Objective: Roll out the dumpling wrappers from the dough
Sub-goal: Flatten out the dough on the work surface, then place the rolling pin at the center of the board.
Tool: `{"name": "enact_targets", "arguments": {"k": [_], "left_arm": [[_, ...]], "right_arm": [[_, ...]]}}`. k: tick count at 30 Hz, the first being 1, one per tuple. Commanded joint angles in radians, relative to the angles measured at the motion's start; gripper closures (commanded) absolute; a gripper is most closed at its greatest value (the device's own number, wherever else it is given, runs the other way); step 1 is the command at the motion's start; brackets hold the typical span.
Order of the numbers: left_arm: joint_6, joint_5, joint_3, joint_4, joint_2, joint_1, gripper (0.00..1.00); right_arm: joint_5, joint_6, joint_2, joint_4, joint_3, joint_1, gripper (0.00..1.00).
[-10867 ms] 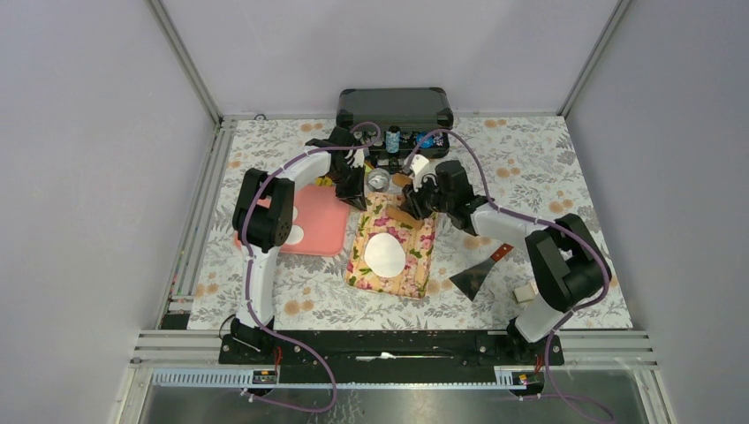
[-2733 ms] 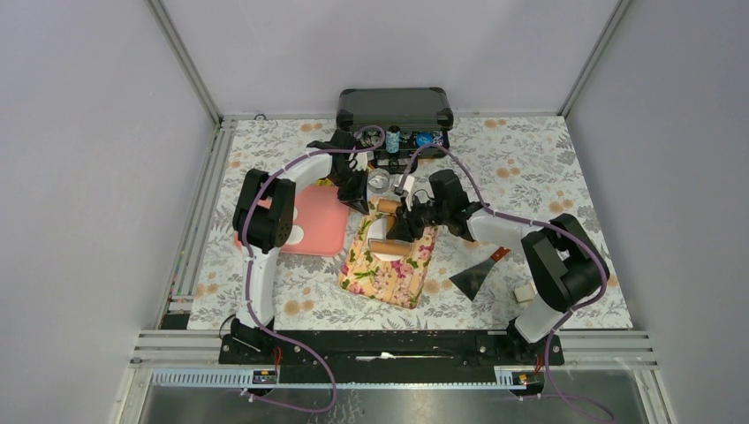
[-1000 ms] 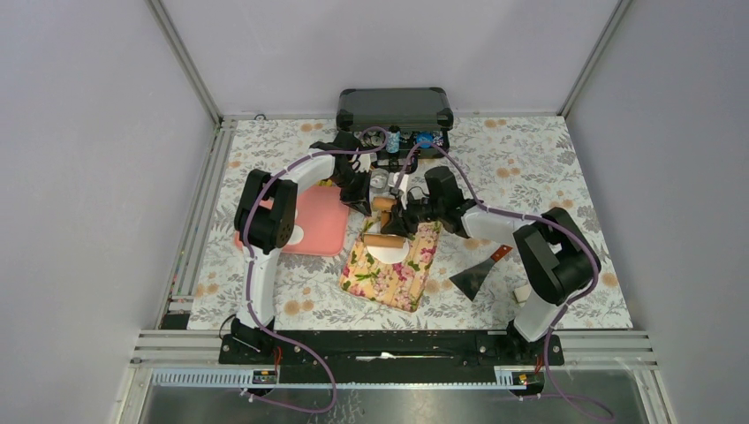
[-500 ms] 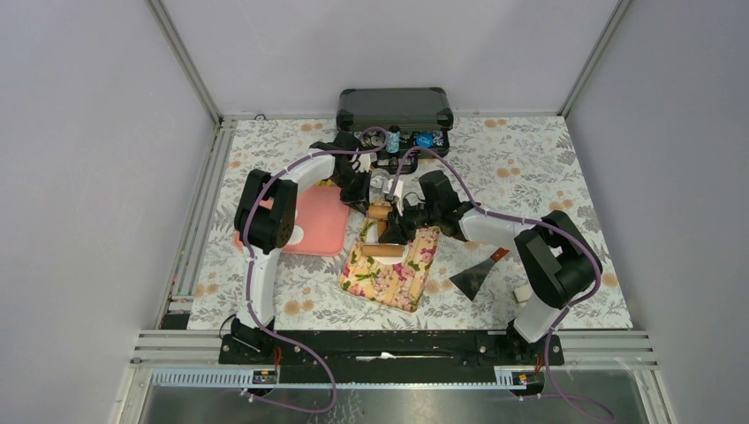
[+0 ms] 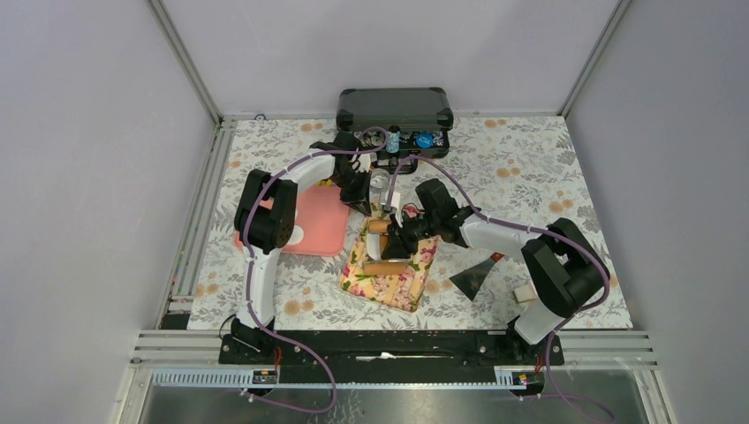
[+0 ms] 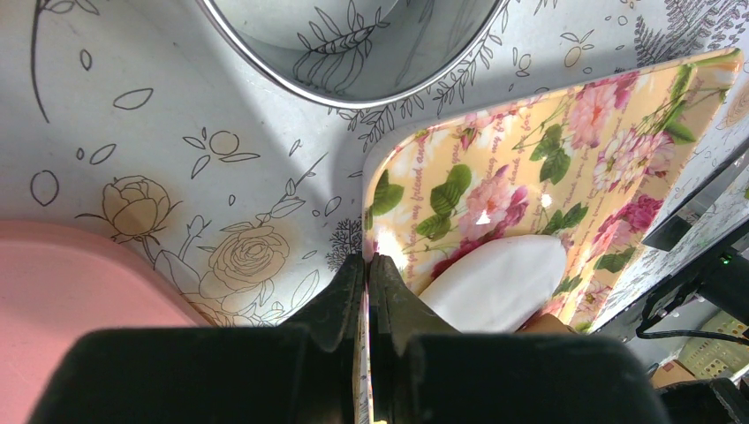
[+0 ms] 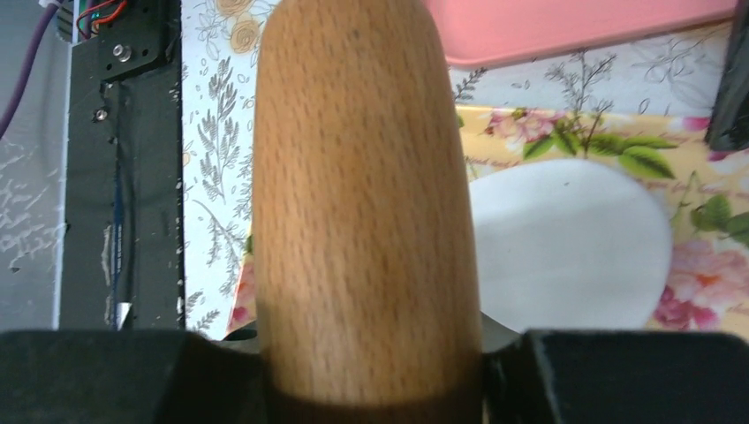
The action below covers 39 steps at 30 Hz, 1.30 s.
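Wooden rolling pin clamped in right gripper, over flat white dough disc on floral yellow board. Left gripper pressed together at the board's 11 o'clock corner. One wrapper looks nearly rolled; small white piece on pink tray, 9 o'clock, possibly still unrolled.

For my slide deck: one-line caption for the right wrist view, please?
Right gripper shut on a wooden rolling pin, a flat white dumpling wrapper lying on the floral board behind it.

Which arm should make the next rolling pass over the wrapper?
Right. The right gripper holds the wooden rolling pin just beside the white wrapper on the floral board. The left gripper has its jaws closed on the board's edge, seemingly steadying it, with no tool.
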State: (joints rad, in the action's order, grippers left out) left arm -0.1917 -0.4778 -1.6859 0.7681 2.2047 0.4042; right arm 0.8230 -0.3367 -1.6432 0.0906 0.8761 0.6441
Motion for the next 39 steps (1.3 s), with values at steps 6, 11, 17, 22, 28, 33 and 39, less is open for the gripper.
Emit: {"name": "enact_targets", "arguments": {"k": [6, 11, 17, 22, 28, 33, 39], "left_arm": [[0.001, -0.032, -0.012, 0.007, -0.075, 0.008, 1.00], [0.006, -0.041, -0.012, 0.002, -0.087, 0.008, 0.88], [0.008, -0.054, -0.025, 0.002, -0.109, 0.008, 0.49], [0.006, -0.058, -0.032, 0.007, -0.131, 0.007, 0.31], [0.081, -0.093, -0.002, 0.027, -0.258, -0.027, 0.01], [0.156, -0.189, 0.129, 0.027, -0.397, -0.123, 0.01], [0.272, -0.234, 0.284, 0.036, -0.481, -0.205, 0.01]], "right_arm": [[0.058, 0.099, 0.201, -0.069, 0.023, 0.010, 1.00], [0.100, 0.319, 0.345, 0.094, -0.005, -0.164, 1.00], [0.027, 0.509, 0.430, 0.297, -0.134, -0.506, 1.00], [-0.092, 0.662, 0.337, 0.407, -0.177, -0.693, 0.99], [-0.156, 0.720, 0.105, 0.437, -0.099, -0.744, 0.91], [-0.169, 0.895, -0.101, 0.573, -0.015, -0.744, 0.87], [-0.228, 0.923, -0.237, 0.632, 0.042, -0.744, 0.65]]}}
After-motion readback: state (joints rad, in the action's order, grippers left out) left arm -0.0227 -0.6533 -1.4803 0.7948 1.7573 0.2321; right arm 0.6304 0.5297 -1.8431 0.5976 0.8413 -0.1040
